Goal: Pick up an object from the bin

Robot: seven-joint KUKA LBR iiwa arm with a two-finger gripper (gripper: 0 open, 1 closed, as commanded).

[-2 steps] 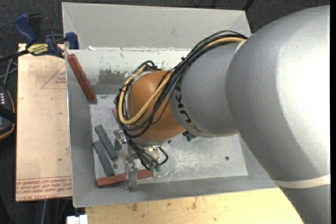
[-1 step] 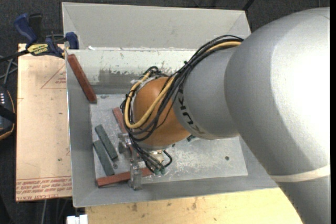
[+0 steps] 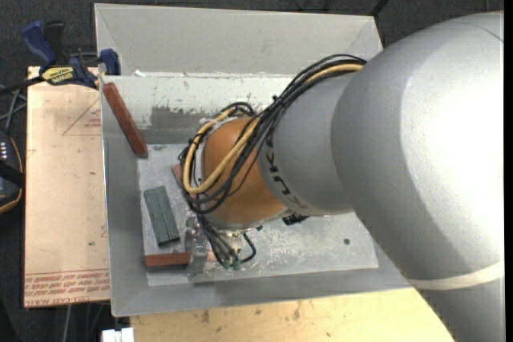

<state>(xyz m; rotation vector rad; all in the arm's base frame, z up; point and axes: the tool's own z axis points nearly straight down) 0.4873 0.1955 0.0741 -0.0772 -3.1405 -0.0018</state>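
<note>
My gripper (image 3: 195,246) is low in the bin's front left part, mostly hidden beneath the arm's orange cover and cables. It is right beside the right end of a short red-brown block (image 3: 165,259) lying flat near the front wall; whether it touches the block I cannot tell. A dark grey flat bar (image 3: 162,215) lies just left of the gripper, pointing front to back. A small reddish piece (image 3: 177,171) peeks out from behind the cables.
A long red-brown stick (image 3: 124,118) leans along the bin's left wall at the back. The arm covers the middle and right of the bin floor.
</note>
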